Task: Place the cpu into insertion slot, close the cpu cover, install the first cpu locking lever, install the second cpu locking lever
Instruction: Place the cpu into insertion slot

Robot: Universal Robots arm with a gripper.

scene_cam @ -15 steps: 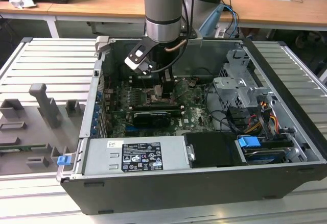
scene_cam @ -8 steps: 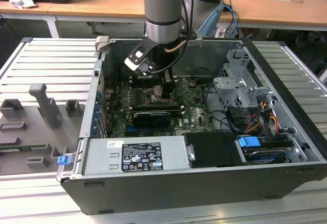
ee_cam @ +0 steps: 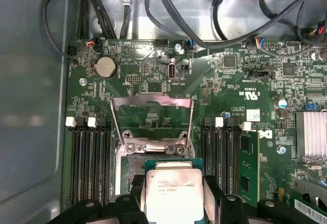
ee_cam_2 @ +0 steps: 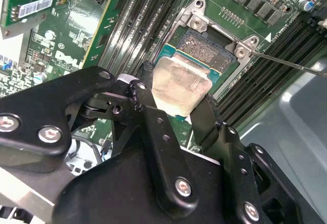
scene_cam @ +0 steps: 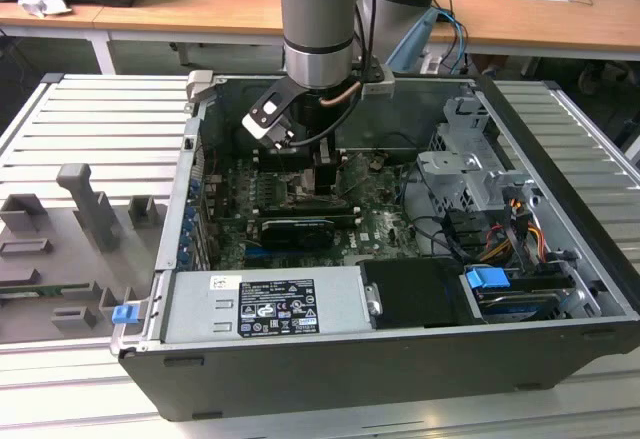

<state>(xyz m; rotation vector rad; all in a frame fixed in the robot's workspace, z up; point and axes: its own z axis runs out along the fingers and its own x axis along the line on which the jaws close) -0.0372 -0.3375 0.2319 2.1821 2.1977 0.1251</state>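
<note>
Pinching the cpu (ee_cam_2: 179,83) by two opposite edges so its flat top faces up, the gripper (ee_cam_2: 173,99), closed only to the chip's width, is holding it just over the bare insertion slot (ee_cam_2: 204,48), whose cpu cover (ee_cam: 152,99) is lying swung back, leaving the way clear.

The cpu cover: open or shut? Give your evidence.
Open: the cpu cover is swung back from the socket, its contacts bare; the gripper holds the cpu.
</note>
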